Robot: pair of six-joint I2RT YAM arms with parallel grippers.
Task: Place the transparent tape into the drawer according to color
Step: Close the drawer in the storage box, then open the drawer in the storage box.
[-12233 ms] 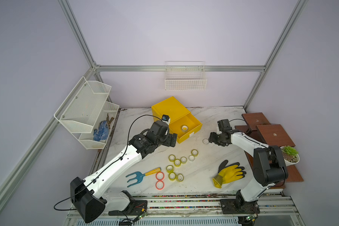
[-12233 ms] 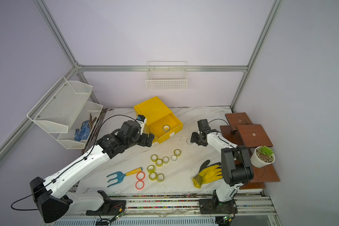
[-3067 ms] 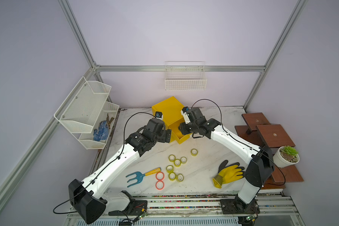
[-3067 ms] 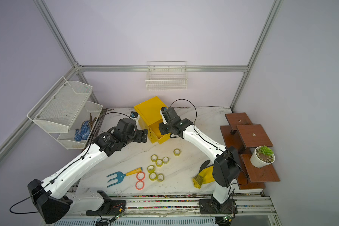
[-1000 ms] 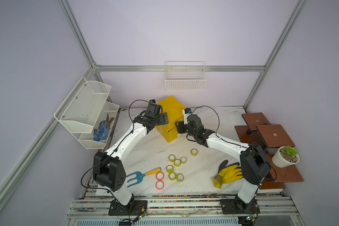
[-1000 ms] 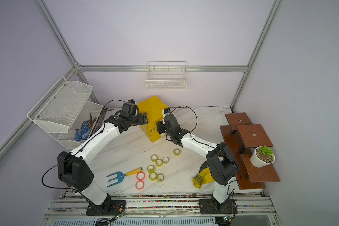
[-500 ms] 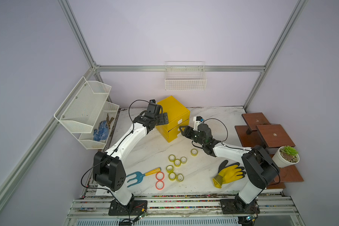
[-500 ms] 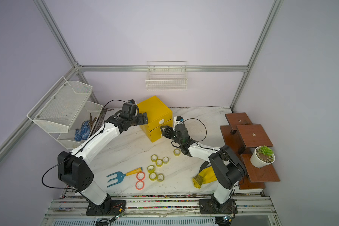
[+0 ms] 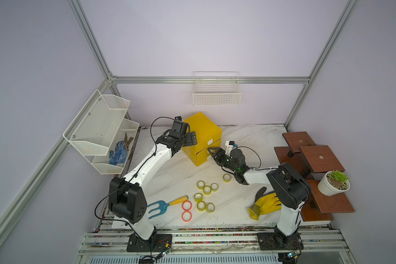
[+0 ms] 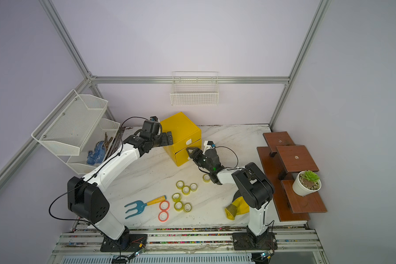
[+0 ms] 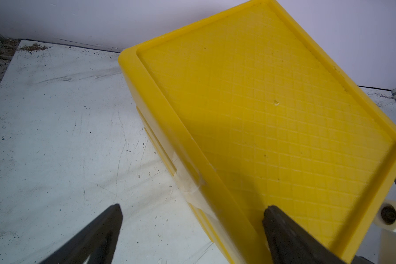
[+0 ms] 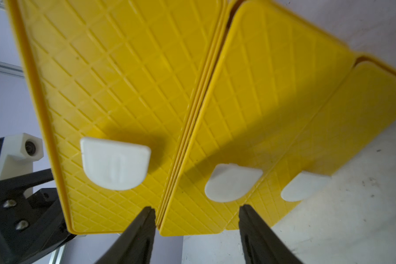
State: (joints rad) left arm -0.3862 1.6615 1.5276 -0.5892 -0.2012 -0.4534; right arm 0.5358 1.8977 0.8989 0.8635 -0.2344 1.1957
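Note:
Several yellow-green transparent tape rolls (image 9: 207, 190) lie on the marble table in both top views, one (image 9: 226, 177) apart from the rest, near my right arm. Two pink-red rings (image 9: 186, 205) lie beside them. The yellow drawer cabinet (image 9: 202, 134) stands at the back, and its drawer fronts with white handles (image 12: 116, 169) look shut. My left gripper (image 9: 192, 139) is open, its fingers straddling the cabinet's top left edge (image 11: 192, 160). My right gripper (image 9: 212, 152) is open and empty, just in front of the middle drawer front (image 12: 249, 114).
A blue hand fork with a yellow handle (image 9: 162, 205) lies left of the pink rings. A yellow glove (image 9: 264, 204) lies at the front right. Brown wooden steps (image 9: 311, 160) with a potted plant (image 9: 334, 182) fill the right side. A white wire rack (image 9: 101, 130) hangs at the left.
My right gripper has moved in toward the cabinet front and its jaws have stayed part open. The left gripper has stayed at the cabinet's top edge.

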